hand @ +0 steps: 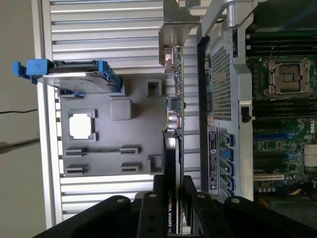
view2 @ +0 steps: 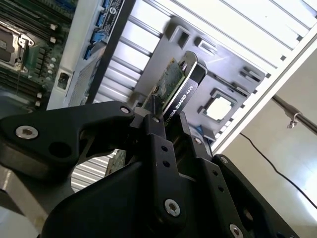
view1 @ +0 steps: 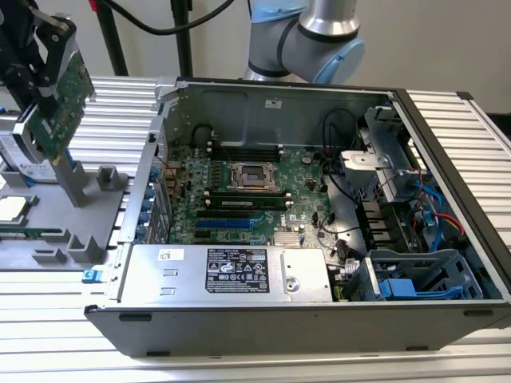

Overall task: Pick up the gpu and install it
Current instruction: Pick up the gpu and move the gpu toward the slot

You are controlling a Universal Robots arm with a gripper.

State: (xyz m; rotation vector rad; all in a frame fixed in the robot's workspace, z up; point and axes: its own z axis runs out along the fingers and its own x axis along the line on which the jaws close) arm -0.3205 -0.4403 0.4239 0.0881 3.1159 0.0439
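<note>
Slatted metal table [view1: 479, 120] beneath everything. On it, a big open computer case [view1: 263, 327], lying on its side. Behind the case in the exterior view, the grey and blue joints of the robot arm [view1: 319, 32]. Inside the case, a large green motherboard [view1: 303, 171] on the floor, with a silver power supply [view1: 231, 271] along the near wall. To the exterior view's left of the case, a grey parts holder [view1: 80, 239] flat on the table. Above that holder, the black pincer [view1: 48, 60], pressed onto the gpu [view1: 62, 104] from both faces. In both wrist views, one finger on the green board side and one finger [view2: 185, 131] on the black cover. Gpu outside the case, tilted, over the holder's edge nearest the case; contact with the grey post below cannot be told. Resting on the holder, a drive in a blue carrier [hand: 74, 79]. Beside it, a small square chip [hand: 81, 125] in its own recess.
</note>
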